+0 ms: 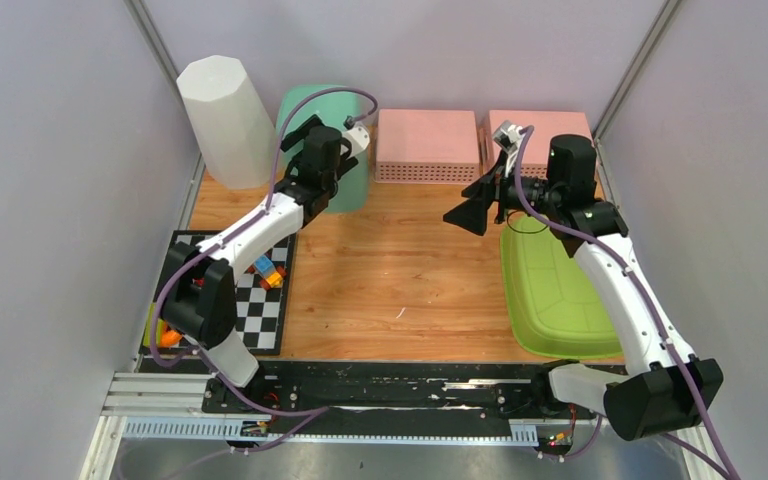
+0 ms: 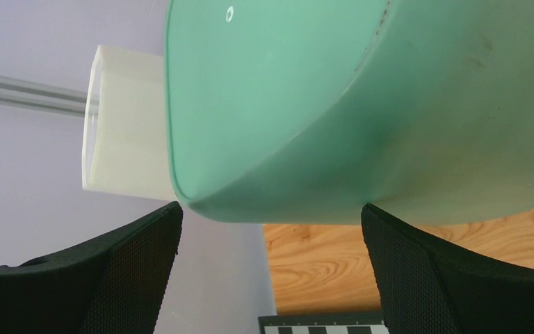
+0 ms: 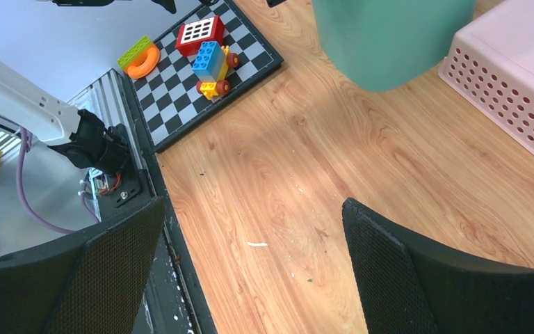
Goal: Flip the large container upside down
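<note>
Teal container (image 2: 334, 104): it stands at the back of the table, right in front of my left gripper (image 2: 271, 209). A smooth closed face with one small round mark fills most of that wrist's view. I cannot tell which end is up.
Left fingers (image 2: 132, 271): spread wide and holding nothing. The container's rounded edge sits between them and just beyond the tips, and I see no contact with the plastic.
White container (image 2: 122, 132): just past the teal one, on the side of my left-hand finger, by the wall.
Right gripper (image 3: 254, 203): its fingers are wide apart and empty, hanging above the bare wooden table (image 3: 361, 160). They are well apart from the teal container, which shows ahead of them at the far edge of that view.
Pink basket (image 3: 507, 76): ahead and to the right of my right fingers, near the teal container.
Checkered mat (image 3: 250, 52): ahead and to the left of my right fingers. It carries a brick car (image 3: 212, 64) and a red block (image 3: 200, 31), and an orange ring (image 3: 142, 62) lies on its corner.
Lime tub (image 1: 555, 290): behind my right fingers, under that arm.
</note>
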You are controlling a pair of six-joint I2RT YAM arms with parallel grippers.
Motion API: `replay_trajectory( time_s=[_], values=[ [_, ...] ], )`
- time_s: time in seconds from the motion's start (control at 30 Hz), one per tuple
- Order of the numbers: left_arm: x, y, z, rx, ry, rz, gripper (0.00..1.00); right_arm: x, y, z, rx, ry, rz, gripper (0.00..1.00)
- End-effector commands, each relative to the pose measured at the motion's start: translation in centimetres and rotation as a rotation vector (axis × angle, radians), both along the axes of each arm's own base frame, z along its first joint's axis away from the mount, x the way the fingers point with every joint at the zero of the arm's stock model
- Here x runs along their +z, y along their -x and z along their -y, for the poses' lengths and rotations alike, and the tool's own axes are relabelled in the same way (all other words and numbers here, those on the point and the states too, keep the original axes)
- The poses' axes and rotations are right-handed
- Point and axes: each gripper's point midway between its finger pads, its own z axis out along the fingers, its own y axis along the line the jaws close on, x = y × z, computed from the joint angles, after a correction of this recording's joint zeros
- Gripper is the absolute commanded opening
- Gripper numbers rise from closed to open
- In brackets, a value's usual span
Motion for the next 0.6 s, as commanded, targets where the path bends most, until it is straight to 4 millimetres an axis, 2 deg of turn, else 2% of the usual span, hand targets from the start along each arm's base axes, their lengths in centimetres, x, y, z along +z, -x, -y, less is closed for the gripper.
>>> replay_trajectory(
  time_s=[0.0,0.5,0.57],
  values=[
    [1.3,-1.8,-0.3,0.036,0.015,0.055,1.0,0.2,0.2,0.6,-0.004,-0.001,0.032,1.0],
    [0.7,-5.2,-0.2,0.093,0.024,0.047,0.99,0.3,0.2,1.0,-0.013,-0.007,0.039,1.0],
    [0.1,-5.4,-0.1,0.095,0.016,0.022,0.99,0.3,0.2,1.1,-0.015,-0.007,0.041,1.0]
  ],
)
